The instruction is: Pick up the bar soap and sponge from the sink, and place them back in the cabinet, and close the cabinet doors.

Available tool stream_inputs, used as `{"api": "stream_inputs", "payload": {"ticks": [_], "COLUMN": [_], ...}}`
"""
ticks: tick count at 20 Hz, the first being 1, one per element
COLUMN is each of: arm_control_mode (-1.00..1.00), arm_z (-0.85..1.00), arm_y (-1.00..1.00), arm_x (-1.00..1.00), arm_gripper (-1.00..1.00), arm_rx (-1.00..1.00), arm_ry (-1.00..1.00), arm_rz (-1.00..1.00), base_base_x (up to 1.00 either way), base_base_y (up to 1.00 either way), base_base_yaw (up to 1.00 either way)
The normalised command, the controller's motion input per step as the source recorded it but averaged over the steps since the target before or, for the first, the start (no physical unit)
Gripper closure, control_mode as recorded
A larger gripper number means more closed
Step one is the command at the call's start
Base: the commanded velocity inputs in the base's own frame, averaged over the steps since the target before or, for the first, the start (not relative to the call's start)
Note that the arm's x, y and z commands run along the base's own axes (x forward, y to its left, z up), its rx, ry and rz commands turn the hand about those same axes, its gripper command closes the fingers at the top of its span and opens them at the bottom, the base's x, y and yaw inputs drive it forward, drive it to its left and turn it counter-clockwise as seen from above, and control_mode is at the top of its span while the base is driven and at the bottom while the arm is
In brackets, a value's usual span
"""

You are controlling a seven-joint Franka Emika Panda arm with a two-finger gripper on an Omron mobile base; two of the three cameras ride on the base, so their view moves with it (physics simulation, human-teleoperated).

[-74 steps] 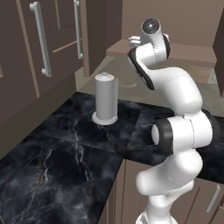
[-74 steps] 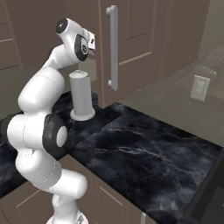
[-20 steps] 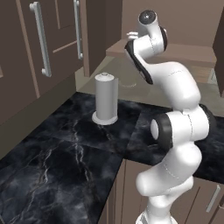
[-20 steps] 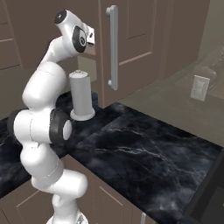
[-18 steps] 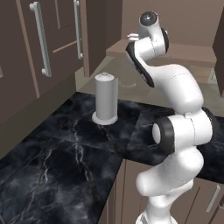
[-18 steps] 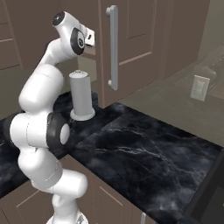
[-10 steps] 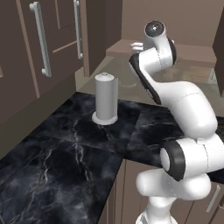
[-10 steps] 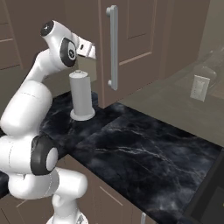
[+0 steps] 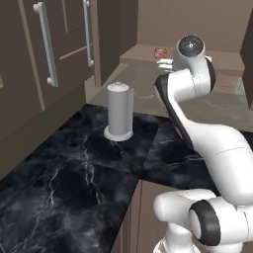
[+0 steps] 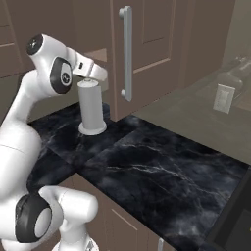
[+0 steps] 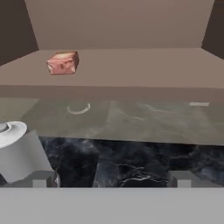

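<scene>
The bar soap (image 11: 63, 62) is seen resting on the cabinet (image 11: 131, 65) shelf — the gripper (image 11: 110, 178) is spread wide, nothing grasped.

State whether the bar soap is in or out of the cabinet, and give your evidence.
In. The bar soap lies on the cabinet shelf, above the counter, with the gripper open and drawn back from it.

You see the bar soap (image 11: 63, 62) in orange-pink, mottled with paler patches, at about ten o'clock in the hand view, on a plain brown cabinet (image 11: 131, 65) shelf. The worktop (image 9: 84, 168) is black, veined with thin white marbling. A pale grey cylinder (image 9: 119, 111) stands near its back edge in the left base view. The cabinet doors (image 10: 147, 44) are dark brown with silver bar handles (image 10: 126, 51). The arm (image 9: 212, 148) is white with dark joints. The tool (image 11: 109, 178) has grey tips.
</scene>
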Motion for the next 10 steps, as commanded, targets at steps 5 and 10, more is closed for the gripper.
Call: {"api": "stream_inputs", "payload": {"ticks": [5,10], "arm_control_mode": [-1.00,-1.00], "arm_z": [-0.09,-0.15], "arm_y": [0.01,0.00], "arm_x": [-0.99,-0.95], "arm_gripper": [-1.00,-1.00], "arm_rx": [0.01,0.00], "arm_ry": [0.07,0.06], "arm_rz": [0.07,0.15], "base_base_x": [0.00,0.00], "base_base_y": [0.00,0.00], "base_base_yaw": [0.00,0.00]}}
